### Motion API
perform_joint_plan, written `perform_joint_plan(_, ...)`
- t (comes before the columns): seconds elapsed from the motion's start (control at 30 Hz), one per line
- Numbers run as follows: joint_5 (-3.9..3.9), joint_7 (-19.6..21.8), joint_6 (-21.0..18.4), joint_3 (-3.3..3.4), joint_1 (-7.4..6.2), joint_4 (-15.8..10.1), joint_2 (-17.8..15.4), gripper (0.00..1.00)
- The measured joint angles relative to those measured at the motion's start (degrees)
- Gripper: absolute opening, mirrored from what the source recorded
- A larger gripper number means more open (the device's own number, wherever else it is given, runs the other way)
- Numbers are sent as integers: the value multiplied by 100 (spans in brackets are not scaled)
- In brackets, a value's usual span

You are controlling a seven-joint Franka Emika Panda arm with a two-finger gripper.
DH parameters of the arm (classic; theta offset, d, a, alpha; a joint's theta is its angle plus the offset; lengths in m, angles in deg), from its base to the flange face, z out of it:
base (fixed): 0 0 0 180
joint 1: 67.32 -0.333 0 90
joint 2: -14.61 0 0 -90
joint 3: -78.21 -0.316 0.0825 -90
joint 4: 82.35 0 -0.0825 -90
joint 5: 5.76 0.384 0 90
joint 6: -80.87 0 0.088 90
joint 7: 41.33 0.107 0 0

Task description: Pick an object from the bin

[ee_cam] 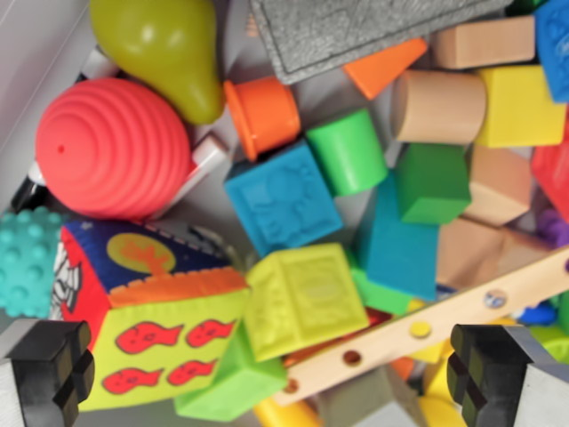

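I look straight down into a bin full of toys. My gripper (267, 374) is open, its two black fingertips (49, 365) at the bottom corners of the wrist view, with nothing held. Between and just above them lie a yellow-green embossed cube (302, 298), a soft fabric cube with red fish (147, 329) and a wooden strip with holes (444, 325). Higher up sit a blue embossed cube (283, 197), a green cylinder (348, 151), an orange cup (262, 113), a red ribbed ball (111, 147) and an olive pear shape (169, 49).
The bin's pale wall (36, 53) runs along the wrist view's left. A grey textured slab (347, 31) lies at the top. Wooden, yellow and green blocks (462, 107) crowd the right side. A teal bumpy ball (27, 262) is at the left edge.
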Motion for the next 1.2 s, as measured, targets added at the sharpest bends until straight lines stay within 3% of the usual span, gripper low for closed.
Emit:
perform_joint_plan(0.87,124,2705,283,16,-605,616,893,100)
perform_joint_plan(1.2,133,2785,668,16,-617,616,1284,100)
